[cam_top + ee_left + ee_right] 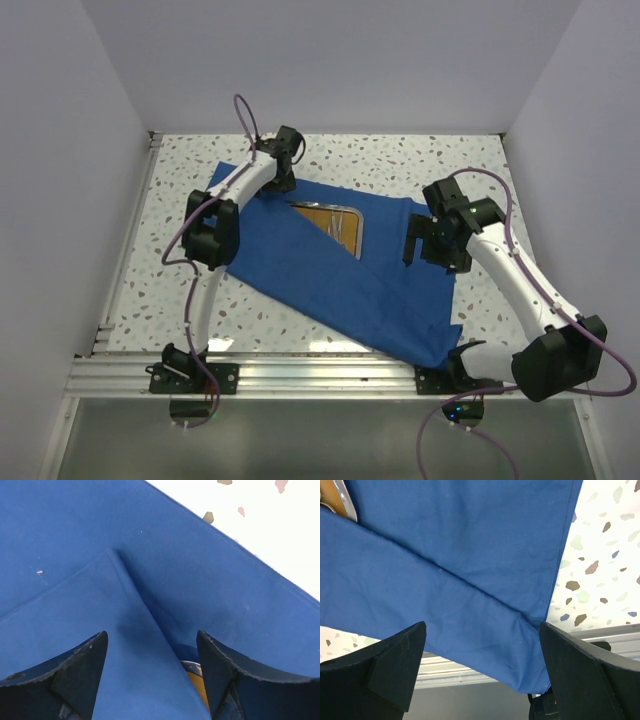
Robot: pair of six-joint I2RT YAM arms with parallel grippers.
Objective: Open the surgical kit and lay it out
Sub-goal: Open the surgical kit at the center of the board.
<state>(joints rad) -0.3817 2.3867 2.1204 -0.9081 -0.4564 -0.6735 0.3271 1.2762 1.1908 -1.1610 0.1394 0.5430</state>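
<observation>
While left hand [150, 635] straddles the wrap [75, 530] fold, open, I'd pinch top layer only, probably clearing tray [195, 680]; right hand [482, 625] open.

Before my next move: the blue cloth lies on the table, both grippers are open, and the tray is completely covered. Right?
No: the tray is partly uncovered; the top external view shows its orange-brown floor where the blue cloth is folded back. The rest holds.
</observation>
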